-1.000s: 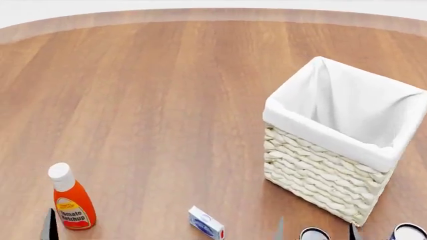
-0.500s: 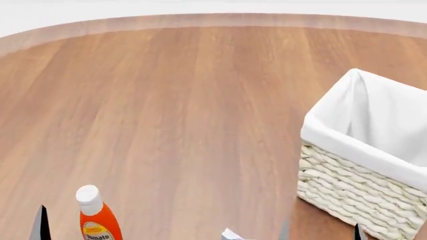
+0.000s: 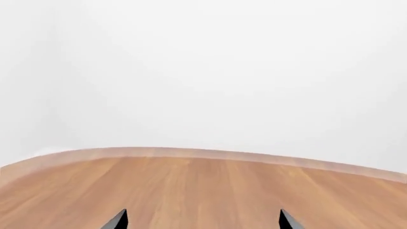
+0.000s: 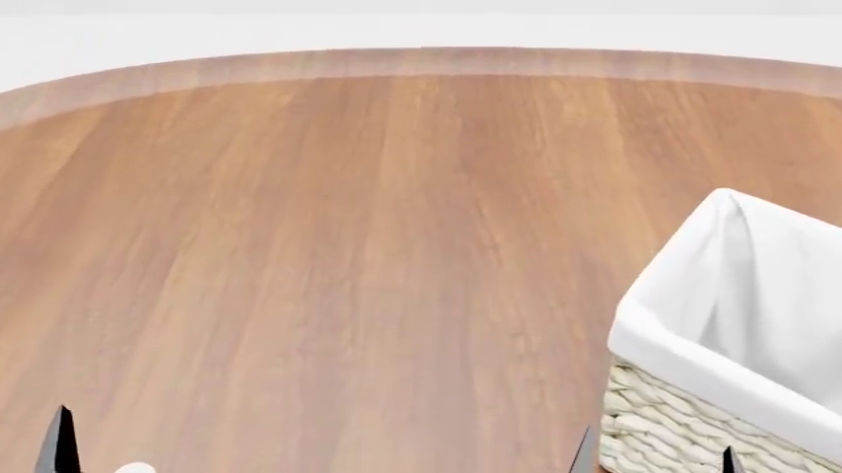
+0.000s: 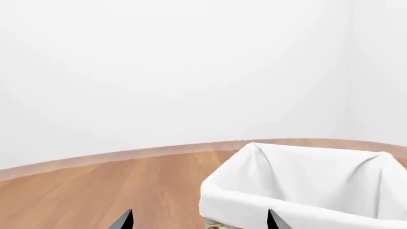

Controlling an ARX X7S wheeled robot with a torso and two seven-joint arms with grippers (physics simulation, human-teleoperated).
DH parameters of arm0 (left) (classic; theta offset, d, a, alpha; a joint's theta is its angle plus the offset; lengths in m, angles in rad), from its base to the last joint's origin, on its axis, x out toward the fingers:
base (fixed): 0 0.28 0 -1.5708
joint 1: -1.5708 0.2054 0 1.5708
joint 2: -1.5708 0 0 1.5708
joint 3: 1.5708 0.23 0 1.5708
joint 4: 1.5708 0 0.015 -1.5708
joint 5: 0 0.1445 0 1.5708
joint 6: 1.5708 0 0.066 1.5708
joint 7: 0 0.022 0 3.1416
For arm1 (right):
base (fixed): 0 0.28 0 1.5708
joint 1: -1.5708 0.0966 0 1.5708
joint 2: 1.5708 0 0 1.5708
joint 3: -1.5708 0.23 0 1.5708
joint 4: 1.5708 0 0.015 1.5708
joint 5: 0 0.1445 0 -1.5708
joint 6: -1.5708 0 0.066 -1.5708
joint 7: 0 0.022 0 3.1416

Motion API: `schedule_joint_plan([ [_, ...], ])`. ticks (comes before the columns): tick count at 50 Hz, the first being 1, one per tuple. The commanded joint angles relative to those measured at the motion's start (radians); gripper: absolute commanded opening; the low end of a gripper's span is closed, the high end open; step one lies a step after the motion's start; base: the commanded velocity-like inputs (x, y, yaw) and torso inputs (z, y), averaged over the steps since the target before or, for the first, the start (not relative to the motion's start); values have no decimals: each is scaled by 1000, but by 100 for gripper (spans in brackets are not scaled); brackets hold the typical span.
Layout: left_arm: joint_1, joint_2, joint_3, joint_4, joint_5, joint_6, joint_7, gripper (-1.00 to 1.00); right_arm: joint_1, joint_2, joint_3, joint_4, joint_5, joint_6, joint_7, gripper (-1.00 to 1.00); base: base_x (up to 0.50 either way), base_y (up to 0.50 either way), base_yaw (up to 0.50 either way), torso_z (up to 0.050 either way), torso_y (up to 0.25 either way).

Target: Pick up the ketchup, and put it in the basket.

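Two pincers, left (image 3: 202,220) and right (image 5: 199,219), stand apart, empty; ketchup (image 4: 134,467), barely visible lower left, probably light, slick: grip its body.

Round wooden table (image 4: 329,246) with pale rim, plain white wall (image 3: 203,71) behind, soft even light

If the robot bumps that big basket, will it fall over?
Probably not. The basket has a wide square shape, so it looks steady. Its woven sides look stiff, but the white cloth liner is likely soft and floppy.
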Motion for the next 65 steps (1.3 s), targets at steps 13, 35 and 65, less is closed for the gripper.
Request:
schedule_joint_plan([
  [13,62,-48,-145,145,-154,-25,-49,100,26,82,-55,11,39,39,-89,100,0,0,0,0,0],
  [35,133,-86,-266,220,-276,-5,-68,100,147,334,-82,-139,156,382,-272,100,0,0,0,0,0],
  [65,125,-91,-268,172,-297,20,-65,100,241,487,-326,-175,177,443,-602,100,0,0,0,0,0],
])
